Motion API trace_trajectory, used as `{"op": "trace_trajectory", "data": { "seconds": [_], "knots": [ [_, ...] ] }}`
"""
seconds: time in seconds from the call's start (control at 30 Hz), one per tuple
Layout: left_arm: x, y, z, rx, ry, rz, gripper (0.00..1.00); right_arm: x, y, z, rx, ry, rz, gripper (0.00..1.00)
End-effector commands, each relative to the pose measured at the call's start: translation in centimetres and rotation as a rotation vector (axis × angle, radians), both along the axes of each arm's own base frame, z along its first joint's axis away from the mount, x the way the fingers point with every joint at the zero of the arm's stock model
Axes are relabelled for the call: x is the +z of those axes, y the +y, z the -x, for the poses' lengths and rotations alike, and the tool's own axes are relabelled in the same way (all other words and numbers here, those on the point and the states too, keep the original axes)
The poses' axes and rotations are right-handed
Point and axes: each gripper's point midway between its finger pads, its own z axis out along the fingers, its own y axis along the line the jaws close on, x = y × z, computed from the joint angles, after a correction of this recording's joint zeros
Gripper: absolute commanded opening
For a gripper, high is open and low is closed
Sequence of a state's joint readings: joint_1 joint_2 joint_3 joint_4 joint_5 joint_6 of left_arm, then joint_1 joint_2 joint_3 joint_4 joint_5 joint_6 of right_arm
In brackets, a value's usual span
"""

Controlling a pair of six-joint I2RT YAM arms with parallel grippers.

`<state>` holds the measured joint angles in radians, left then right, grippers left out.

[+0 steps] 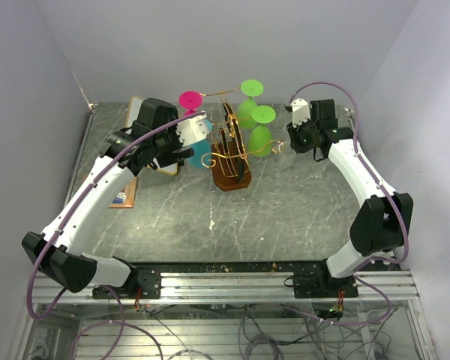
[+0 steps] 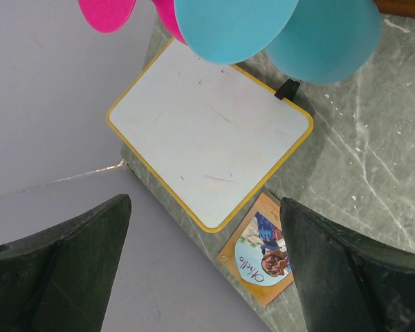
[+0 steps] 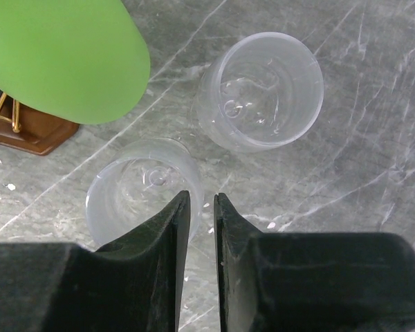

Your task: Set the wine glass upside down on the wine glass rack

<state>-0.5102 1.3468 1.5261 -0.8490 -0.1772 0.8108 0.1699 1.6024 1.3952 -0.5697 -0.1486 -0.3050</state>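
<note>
Two clear wine glasses stand upright on the marble table in the right wrist view, one near (image 3: 142, 197) and one farther off (image 3: 266, 90). My right gripper (image 3: 202, 196) straddles the near glass's rim, one finger inside the bowl and one outside, the jaws closed to a narrow slit on the wall. The gold wire wine glass rack (image 1: 229, 150) stands mid-table on its brown base, with pink (image 1: 189, 99), blue (image 1: 199, 154) and green (image 1: 262, 114) glasses hanging on it upside down. My left gripper (image 1: 186, 152) is open beside the blue glass, holding nothing.
A yellow-framed whiteboard (image 2: 207, 131) and an orange picture card (image 2: 263, 256) lie at the table's left edge under my left gripper (image 2: 204, 228). A green bowl (image 3: 62, 59) and the rack's base (image 3: 31, 135) are just left of the near clear glass. Grey walls enclose the table.
</note>
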Motion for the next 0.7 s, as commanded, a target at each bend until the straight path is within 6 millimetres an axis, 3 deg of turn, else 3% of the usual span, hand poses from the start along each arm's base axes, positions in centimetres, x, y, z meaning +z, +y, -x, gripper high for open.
{"op": "trace_trajectory", "data": {
  "seconds": [0.0, 0.3, 0.67],
  "knots": [
    [0.5, -0.4, -0.3, -0.004, -0.013, 0.039, 0.99, 0.0, -0.2, -0.1, 0.002, 0.003, 0.025, 0.22],
    [0.5, -0.4, -0.2, -0.005, -0.013, 0.04, 0.99, -0.5, -0.5, 0.3, 0.003, 0.016, 0.043, 0.2],
    [0.6, -0.1, 0.1, -0.002, -0.017, 0.036, 0.99, -0.4, -0.6, 1.4, 0.019, 0.031, 0.049, 0.08]
  ]
}}
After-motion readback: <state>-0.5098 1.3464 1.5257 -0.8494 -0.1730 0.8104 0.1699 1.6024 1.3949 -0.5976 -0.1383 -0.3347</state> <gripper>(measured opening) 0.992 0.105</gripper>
